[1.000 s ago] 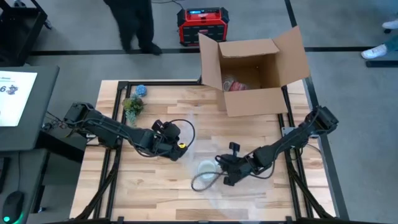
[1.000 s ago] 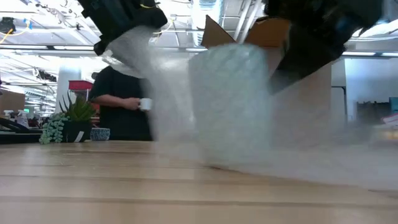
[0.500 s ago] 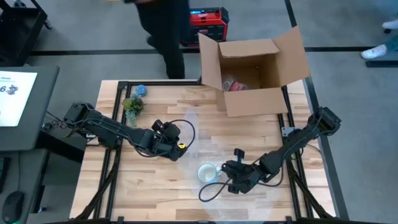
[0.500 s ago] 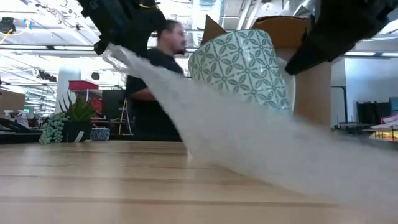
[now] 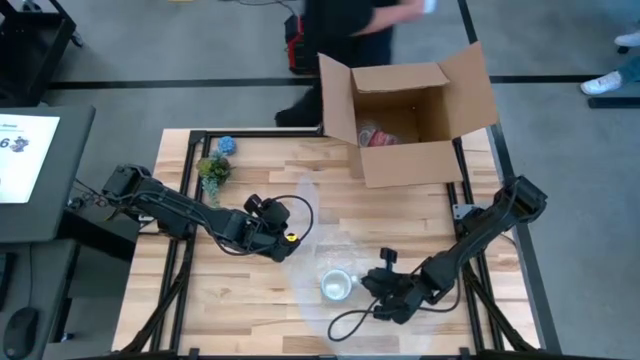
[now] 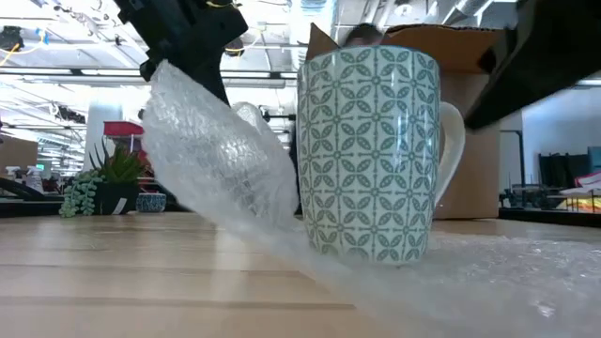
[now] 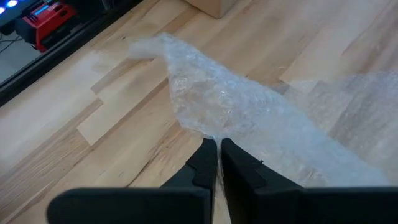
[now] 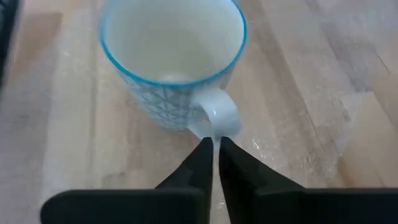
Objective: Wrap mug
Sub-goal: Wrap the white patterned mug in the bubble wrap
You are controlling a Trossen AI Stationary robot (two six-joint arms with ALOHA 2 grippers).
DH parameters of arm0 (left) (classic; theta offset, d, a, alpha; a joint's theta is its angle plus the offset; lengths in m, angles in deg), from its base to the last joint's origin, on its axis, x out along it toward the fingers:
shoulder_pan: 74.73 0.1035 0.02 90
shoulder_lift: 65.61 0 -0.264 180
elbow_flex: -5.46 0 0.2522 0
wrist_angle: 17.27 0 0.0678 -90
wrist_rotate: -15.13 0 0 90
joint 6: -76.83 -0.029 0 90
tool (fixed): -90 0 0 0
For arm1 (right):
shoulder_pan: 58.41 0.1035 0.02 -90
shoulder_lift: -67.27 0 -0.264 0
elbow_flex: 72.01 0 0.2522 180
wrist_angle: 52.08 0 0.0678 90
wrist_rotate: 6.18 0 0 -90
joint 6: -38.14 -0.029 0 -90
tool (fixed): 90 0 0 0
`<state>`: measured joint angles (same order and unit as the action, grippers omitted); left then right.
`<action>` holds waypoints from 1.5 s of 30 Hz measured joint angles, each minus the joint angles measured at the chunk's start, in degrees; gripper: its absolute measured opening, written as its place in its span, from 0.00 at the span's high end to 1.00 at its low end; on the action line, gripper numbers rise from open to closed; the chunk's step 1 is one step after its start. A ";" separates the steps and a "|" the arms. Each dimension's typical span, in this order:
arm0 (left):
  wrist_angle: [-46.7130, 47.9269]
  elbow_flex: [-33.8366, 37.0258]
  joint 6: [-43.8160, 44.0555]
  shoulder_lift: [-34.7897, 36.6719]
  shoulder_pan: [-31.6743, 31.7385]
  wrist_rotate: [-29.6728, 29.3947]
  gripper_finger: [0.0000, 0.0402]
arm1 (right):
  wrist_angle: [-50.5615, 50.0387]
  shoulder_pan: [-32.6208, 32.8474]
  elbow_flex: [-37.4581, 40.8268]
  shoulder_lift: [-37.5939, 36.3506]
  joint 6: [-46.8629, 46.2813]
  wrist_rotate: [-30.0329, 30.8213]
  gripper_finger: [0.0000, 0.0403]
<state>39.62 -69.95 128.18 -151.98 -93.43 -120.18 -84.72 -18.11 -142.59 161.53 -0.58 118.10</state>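
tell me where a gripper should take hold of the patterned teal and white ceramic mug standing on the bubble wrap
By its white loop handle, coming in slanted down from above on the handle side. The teal and white patterned mug stands upright on the clear bubble wrap sheet, its body likely too wide, and the right gripper is pinched on the handle there.

The white ceramic mug with green-teal lattice pattern (image 6: 368,155) had a smooth, glossy glaze. The clear plastic bubble wrap sheet (image 6: 221,164) looked bumpy and shiny. The pale wooden plank counter (image 5: 250,300) appeared matt. The brown cardboard box (image 5: 405,110) was dull paperboard.
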 joint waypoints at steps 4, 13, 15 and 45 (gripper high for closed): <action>-0.02 0.00 0.04 0.00 0.00 -0.04 1.00 | -0.14 0.29 0.00 -0.61 1.82 -0.02 0.80; -0.04 0.00 0.04 0.00 0.00 -0.07 1.00 | 1.21 -4.31 0.00 -0.39 8.13 -5.13 0.42; -0.04 0.00 0.04 0.00 0.00 -0.07 1.00 | 3.31 -5.52 0.00 -0.23 11.69 -9.40 0.38; 2.71 0.04 0.32 0.00 -0.85 -6.57 1.00 | 6.35 -5.71 0.07 -1.73 13.33 -14.99 0.88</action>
<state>42.33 -69.91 128.50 -151.98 -94.28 -126.75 -78.37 -23.82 -142.52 159.81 12.75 103.11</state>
